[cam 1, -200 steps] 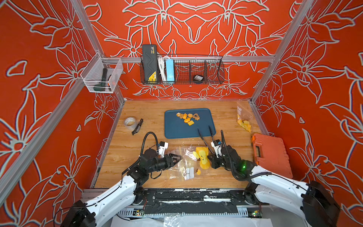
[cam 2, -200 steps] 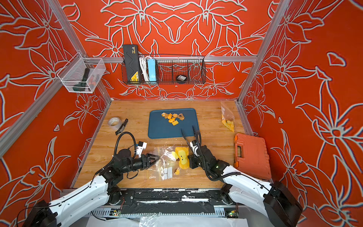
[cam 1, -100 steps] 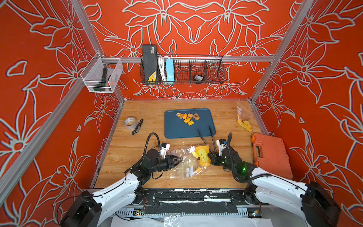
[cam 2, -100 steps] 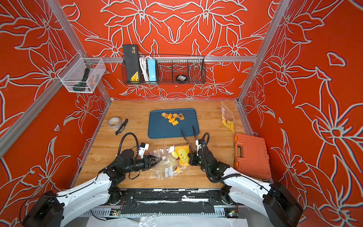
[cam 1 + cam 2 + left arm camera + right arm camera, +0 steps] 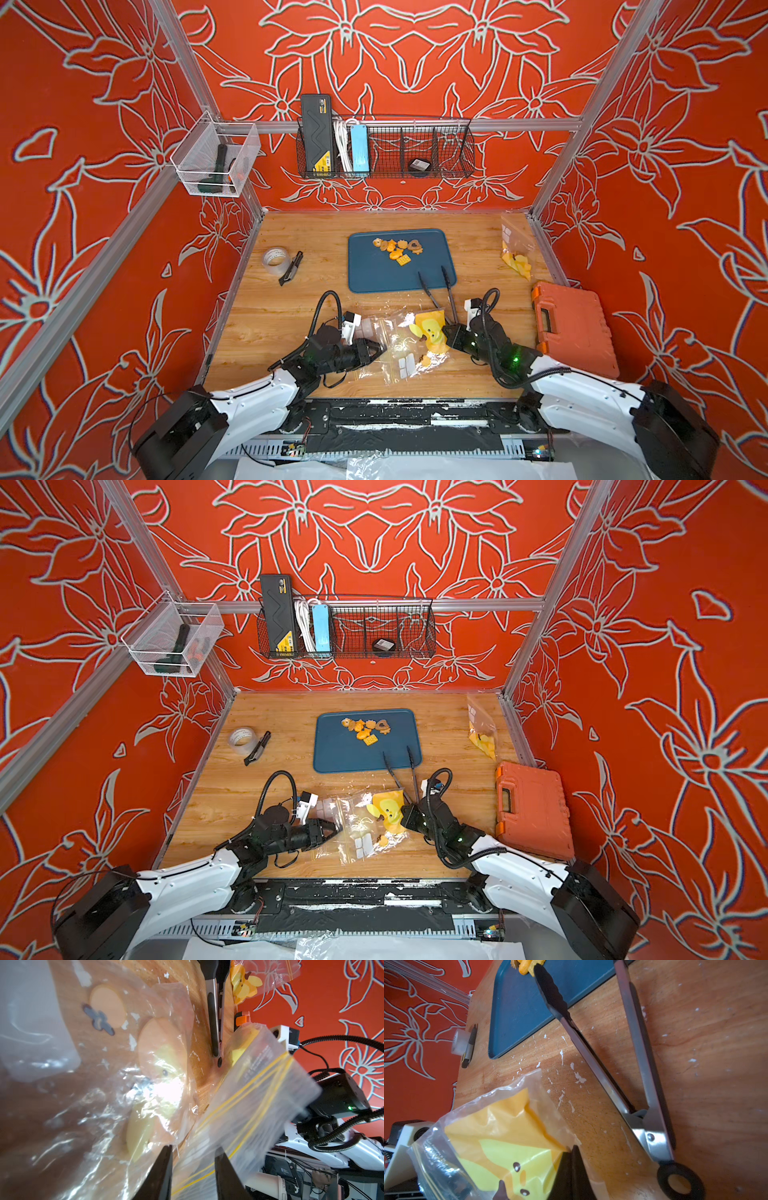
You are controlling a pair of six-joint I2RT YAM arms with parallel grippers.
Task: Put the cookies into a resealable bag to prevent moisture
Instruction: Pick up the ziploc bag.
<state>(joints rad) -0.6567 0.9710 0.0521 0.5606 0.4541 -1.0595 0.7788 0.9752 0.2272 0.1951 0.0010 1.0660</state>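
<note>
Bag-opening step: right claw (image 5: 571,1154) pinched shut on the clear yellow-print zip bag (image 5: 430,326), left claw (image 5: 193,1148) half-open straddling its zip edge, I think. Next, clamp and pull apart.

Both top views looked steeply down from high above the robot's base, the wooden table (image 5: 270,316) filling the middle of the frame. Each wrist camera sat low and close over the table; both caught the clear bag (image 5: 259,1088) and the tongs (image 5: 602,1074).
</note>
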